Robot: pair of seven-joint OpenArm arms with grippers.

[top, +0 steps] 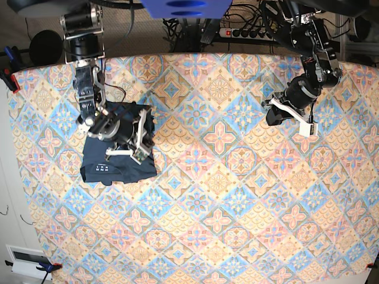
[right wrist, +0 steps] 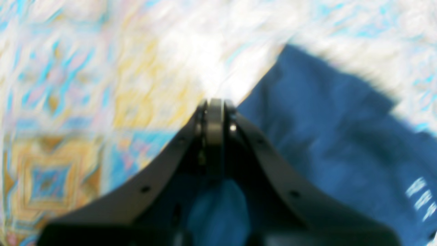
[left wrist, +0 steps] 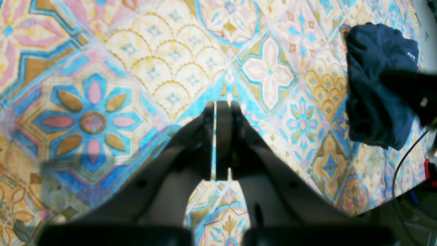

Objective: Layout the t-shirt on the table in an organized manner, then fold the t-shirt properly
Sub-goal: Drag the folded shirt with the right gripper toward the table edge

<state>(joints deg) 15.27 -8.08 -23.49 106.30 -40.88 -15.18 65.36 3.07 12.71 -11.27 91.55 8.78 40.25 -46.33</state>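
With the dark navy soft-fabric t-shirt (top: 118,155) apparently folded beneath the clenched, empty right gripper (right wrist: 215,106), lift straight off it, the left gripper (left wrist: 219,104) being likewise closed on nothing over the patterned tile-print table (top: 237,225).

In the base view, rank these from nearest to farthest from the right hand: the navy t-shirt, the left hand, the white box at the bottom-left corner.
1. The dark navy soft fabric t-shirt, directly under the right hand.
2. The left hand, across the table on the view's right.
3. The small white box, off the table's bottom-left corner.
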